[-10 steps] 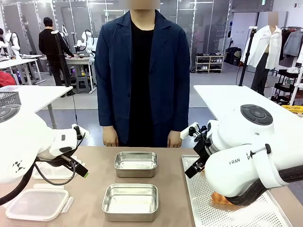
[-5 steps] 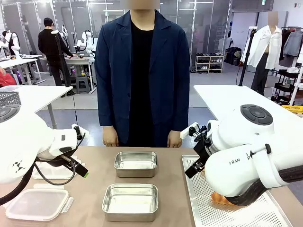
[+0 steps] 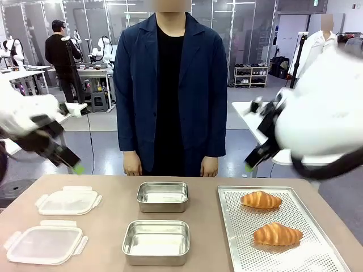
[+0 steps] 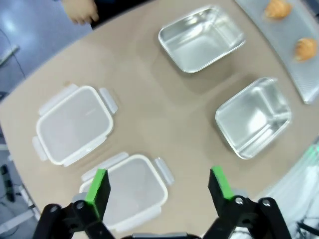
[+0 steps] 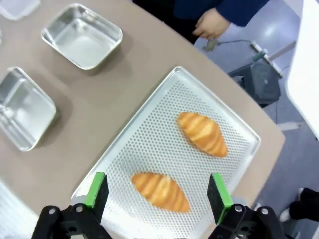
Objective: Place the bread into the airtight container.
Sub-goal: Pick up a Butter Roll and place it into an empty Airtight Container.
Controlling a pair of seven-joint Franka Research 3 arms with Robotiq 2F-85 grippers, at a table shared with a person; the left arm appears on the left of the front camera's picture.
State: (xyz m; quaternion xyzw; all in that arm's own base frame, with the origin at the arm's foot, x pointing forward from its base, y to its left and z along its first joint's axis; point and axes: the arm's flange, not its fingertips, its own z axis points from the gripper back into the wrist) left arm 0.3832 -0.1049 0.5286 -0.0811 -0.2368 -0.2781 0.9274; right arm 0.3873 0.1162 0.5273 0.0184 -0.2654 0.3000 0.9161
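Note:
Two golden croissant breads lie on a perforated tray (image 3: 306, 255), one farther (image 3: 260, 199) (image 5: 202, 133) and one nearer (image 3: 277, 234) (image 5: 160, 190). Two open steel airtight containers stand mid-table, one far (image 3: 163, 196) (image 4: 202, 39) (image 5: 82, 36) and one near (image 3: 156, 242) (image 4: 253, 117) (image 5: 22, 107). My right gripper (image 3: 251, 163) (image 5: 157, 191) hangs open high above the tray, over the nearer bread. Raised over the table's left side, my left gripper (image 3: 74, 165) (image 4: 158, 185) is open and holds nothing.
Two clear plastic lids (image 3: 68, 200) (image 3: 44, 245) lie at the table's left, the same lids (image 4: 75, 123) (image 4: 127, 191) showing below my left gripper. A person stands at the far edge, hands (image 3: 132, 165) (image 5: 214, 22) hanging near it.
Both arms have risen from low over the table to high above it, uncovering the tray with both breads. Both grippers stay open.

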